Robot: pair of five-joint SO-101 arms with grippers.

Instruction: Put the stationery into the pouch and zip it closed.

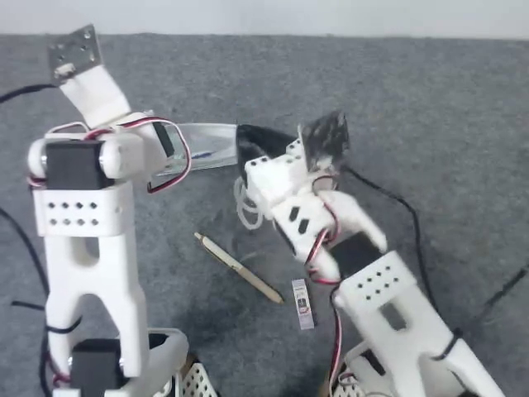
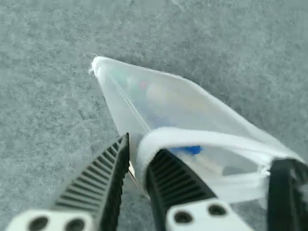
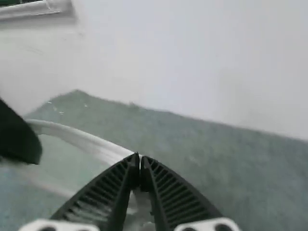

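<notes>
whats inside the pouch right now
Through the clear pouch wall: a blue item near the opening and pale, blurred shapes deeper in. What they are cannot be told; the left tool covers part of the rim.

This looks like a small robotics lab or hobby test bench, not a home or a shop. The worktop is covered in a grey, felt-like carpet material and backs onto a plain white wall. A white plastic robot arm built from pegged, printed-looking segments stands at one side of the high view, and a second white plastic arm stands at the other. Both have black motor blocks exposed at the joints. Loose red and white wires loop between segments, and a thin black cable trails over the grey covering.
</notes>
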